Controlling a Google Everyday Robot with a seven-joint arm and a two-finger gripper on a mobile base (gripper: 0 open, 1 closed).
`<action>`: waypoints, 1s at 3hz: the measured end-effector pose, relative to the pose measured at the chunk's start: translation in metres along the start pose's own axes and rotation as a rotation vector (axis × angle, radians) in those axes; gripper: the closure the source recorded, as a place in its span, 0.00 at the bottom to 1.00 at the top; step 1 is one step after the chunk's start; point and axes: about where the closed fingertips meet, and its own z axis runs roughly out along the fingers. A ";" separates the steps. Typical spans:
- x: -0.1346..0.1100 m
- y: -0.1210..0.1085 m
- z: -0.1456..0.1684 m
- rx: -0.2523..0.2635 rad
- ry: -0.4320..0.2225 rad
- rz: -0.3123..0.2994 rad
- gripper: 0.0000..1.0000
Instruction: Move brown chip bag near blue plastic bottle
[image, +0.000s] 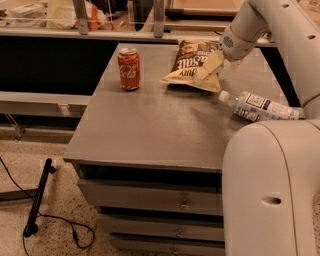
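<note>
The claw (204, 74) is sitting low over the right-hand end of the brown chip bag (186, 62), near the back middle of the tabletop (160, 125). It is pressing on or just above the bag's yellow band, and it is still mostly open, not yet clamped on the foil. The bag is lying flat toward the back of the tabletop. The blue plastic bottle (262, 106) is lying on its side nearer the front right, its white cap pointing toward the bag and a narrow strip of bare tabletop separating the two. The bag is looking close to the bottle already, though not yet settled beside it.

The main risk is coming from the bottle: it is lying on its round side, so a bag corner or the claw nudging it could be sending it rolling toward the right edge, where the robot's own body (270, 190) is hiding its far end. The crinkly foil is also likely to be slipping or folding if the hold is shallow. The red can (129, 68) is standing well apart on the left and is posing little danger.
</note>
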 end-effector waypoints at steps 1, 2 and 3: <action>0.003 0.000 0.006 -0.054 -0.014 0.013 0.40; 0.002 -0.001 0.007 -0.070 -0.022 0.020 0.64; 0.002 -0.003 0.005 -0.067 -0.027 0.029 0.88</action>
